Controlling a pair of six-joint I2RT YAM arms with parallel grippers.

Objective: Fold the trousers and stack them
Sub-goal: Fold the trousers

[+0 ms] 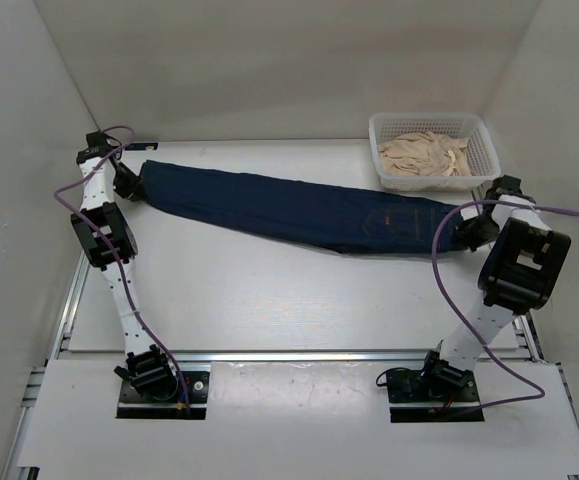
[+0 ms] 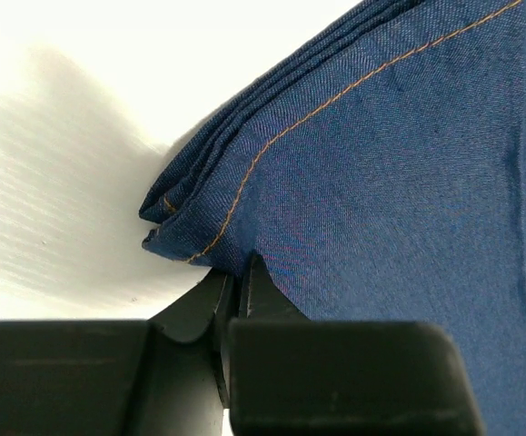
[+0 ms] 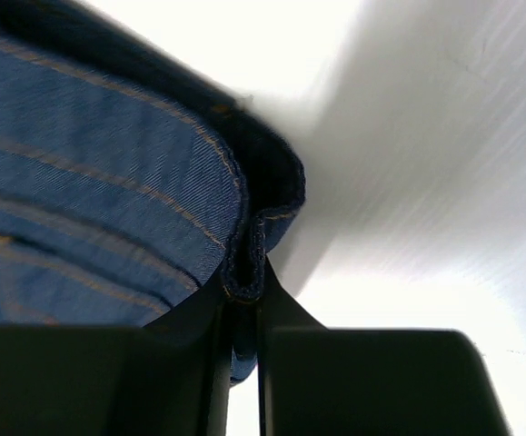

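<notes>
The left hand (image 2: 238,275) is clenched on the hem end of the trousers (image 1: 299,210), at the far left of the counter (image 1: 269,300). The waistband edge is pinched in the right hand (image 3: 244,292), at the right. Between them the trousers are stretched out lengthwise, folded narrow. Just beyond, a white basket (image 1: 424,117) is filled with beige cloth (image 1: 424,155).

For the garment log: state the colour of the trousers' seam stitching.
Orange-tan stitching on dark blue trousers; clearest in the left wrist view.
</notes>
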